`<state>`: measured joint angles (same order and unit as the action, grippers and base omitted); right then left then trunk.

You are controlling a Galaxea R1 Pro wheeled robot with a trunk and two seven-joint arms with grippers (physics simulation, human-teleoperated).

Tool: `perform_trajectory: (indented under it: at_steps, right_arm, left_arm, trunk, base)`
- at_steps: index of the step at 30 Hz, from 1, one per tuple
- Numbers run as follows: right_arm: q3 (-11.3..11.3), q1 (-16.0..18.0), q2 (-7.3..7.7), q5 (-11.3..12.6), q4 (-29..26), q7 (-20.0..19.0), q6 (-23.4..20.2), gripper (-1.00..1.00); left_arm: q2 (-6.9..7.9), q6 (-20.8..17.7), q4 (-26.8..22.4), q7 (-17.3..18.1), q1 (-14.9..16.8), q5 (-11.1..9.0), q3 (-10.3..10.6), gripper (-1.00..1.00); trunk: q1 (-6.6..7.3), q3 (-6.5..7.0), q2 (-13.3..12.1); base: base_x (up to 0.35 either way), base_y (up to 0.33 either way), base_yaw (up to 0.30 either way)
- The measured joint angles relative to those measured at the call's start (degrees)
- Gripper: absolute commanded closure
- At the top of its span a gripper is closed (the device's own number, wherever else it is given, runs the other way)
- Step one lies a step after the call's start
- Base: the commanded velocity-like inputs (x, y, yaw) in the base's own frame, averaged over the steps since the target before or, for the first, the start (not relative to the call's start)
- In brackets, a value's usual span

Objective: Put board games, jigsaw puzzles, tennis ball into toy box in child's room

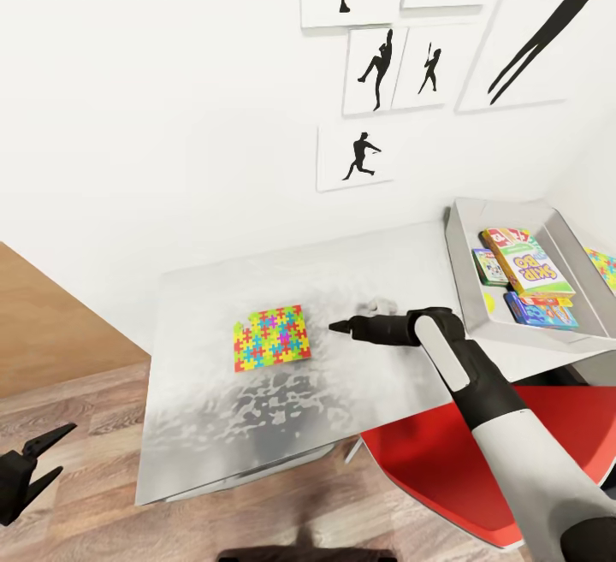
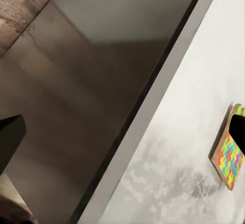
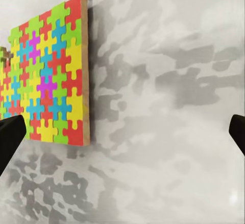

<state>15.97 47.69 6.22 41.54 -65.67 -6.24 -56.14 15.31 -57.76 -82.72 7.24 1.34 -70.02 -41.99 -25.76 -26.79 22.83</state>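
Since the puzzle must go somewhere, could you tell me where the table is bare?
Bare patches: the table in front of the puzzle, and between it and the wall. Crowded: the toy box at the right, holding board games.

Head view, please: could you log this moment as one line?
right gripper: open, beside jigsaw puzzle, not touching | left gripper: open, off table | toy box: holds games
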Motion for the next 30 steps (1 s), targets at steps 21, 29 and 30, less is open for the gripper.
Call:
perform_trajectory:
  at_steps: [21,29,30]
  right_arm:
    - [-0.22,8.93,0.35,0.87,18.2,-0.64,1.27,-1.0]
    - [-0.3,9.8,0.48,1.61,19.77,-0.76,2.06,-1.0]
    - [-0.24,9.85,0.46,1.56,19.86,-0.78,2.08,-1.0]
  left_arm:
    - [-0.01,0.75,0.17,0.0,-0.01,0.51,0.49,-1.0]
    - [-0.01,0.81,0.19,0.02,0.01,0.52,0.52,-1.0]
    - [-0.01,0.81,0.18,0.02,0.01,0.52,0.51,-1.0]
  trunk:
    - [0.7,-1.3,0.02]
    - [0.97,-1.62,0.02]
    - [0.98,-1.63,0.02]
  base:
    - [0.0,0.0,0.082]
    - [0.0,0.0,0.027]
    - [0.0,0.0,0.01]
